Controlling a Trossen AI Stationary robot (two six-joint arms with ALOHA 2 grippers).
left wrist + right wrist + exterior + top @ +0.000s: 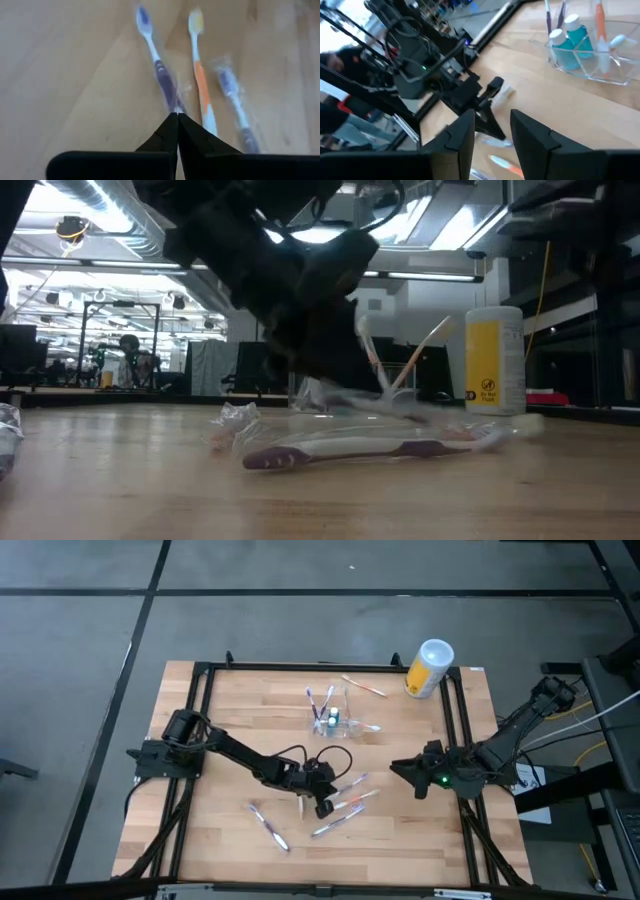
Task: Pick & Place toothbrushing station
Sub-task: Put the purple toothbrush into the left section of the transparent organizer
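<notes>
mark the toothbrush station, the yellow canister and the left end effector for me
toothbrushing station (590, 57): right wrist view, on its clear front wall.
yellow canister (427, 671): high view, on the yellow body below the white lid.
left end effector (177, 116): left wrist view, where the two dark fingertips meet above the purple toothbrush (162, 80).

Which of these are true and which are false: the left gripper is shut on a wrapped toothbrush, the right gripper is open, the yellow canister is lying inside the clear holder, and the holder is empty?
1. The left gripper is shut on the purple toothbrush. True: its fingertips meet on the wrapped handle end.
2. The right gripper is open. True: its two fingers stand apart with nothing between them.
3. The yellow canister lies inside the clear holder. False: it sits apart from the holder, near the table's far right corner.
4. The holder is empty. False: it holds upright toothbrushes and two small blue bottles.
</notes>
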